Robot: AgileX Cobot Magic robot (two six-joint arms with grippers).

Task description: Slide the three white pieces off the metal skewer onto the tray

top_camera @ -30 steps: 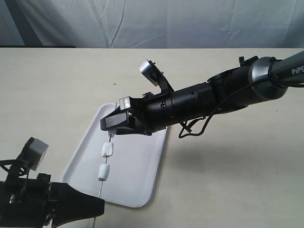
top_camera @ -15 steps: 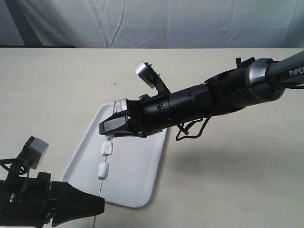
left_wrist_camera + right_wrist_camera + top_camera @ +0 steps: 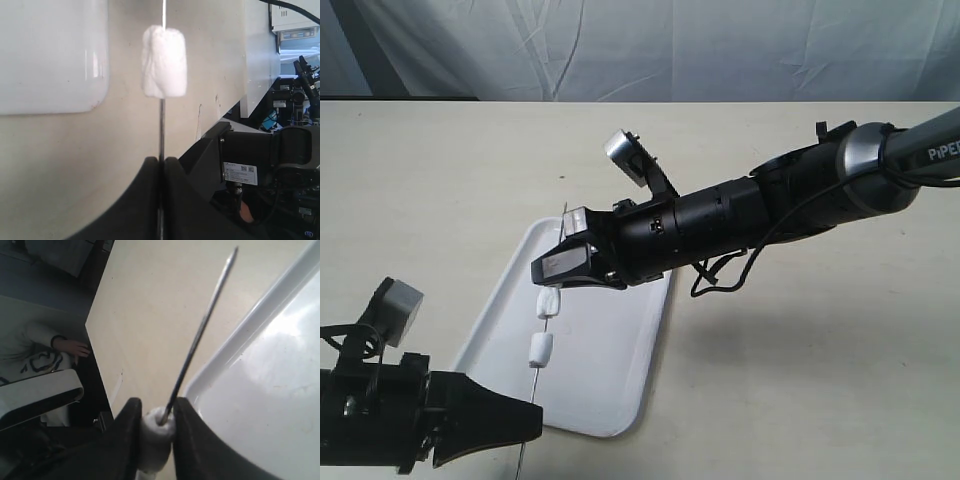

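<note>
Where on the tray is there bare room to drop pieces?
Widest: the tray between the metal skewer and its right-hand rim. A narrower strip lies left of it. Crowded beneath the right gripper and beside the left gripper.

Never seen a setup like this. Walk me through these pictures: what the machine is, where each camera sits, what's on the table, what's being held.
This is a robot with two black arms, each ending in a pair of fingers. The wide picture comes from a camera off the arms. The other two come from cameras on the wrists, looking along the fingers.

On the pale table lies a white tray. Above it runs a thin metal skewer with soft white lumps threaded on it. The left fingers are shut on one end of the skewer. Near the other end, the right fingers pinch the first white piece, and the bare skewer tip pokes out beyond them. The second white piece and third white piece sit on the skewer between the two arms. None can be seen lying on the tray.
</note>
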